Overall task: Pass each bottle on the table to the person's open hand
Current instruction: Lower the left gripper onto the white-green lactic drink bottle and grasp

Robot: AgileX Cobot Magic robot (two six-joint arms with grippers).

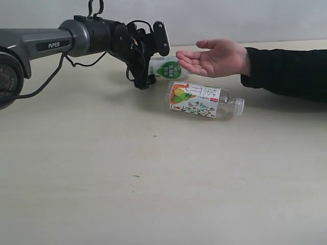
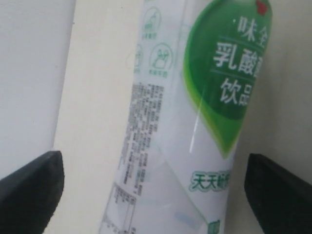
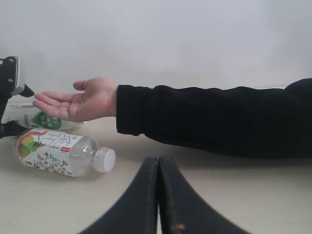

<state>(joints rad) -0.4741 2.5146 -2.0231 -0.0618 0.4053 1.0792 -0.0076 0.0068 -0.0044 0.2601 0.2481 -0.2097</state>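
The left pincer [image 1: 152, 61] gapes wide, straddling the white leaf-label bottle [image 1: 166, 68] without touching it, seemingly lining up a grab. The bottle lies on the counter [image 1: 153, 178] just under the person's upturned hand [image 1: 217, 57]. The fruit-label bottle [image 1: 204, 100] lies alongside. The right pincer [image 3: 158, 195] is pinched together, empty.

White bottle [image 1: 166, 68]: right end hidden behind hand [image 1: 217, 57]; both ends cropped in left wrist view. Sleeve [image 1: 286, 71]: cut at right edge.

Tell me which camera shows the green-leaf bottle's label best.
The left wrist view: the green-leaf bottle fills it, label readable. The exterior view has the left gripper partly hiding it; the right wrist view, the hand.
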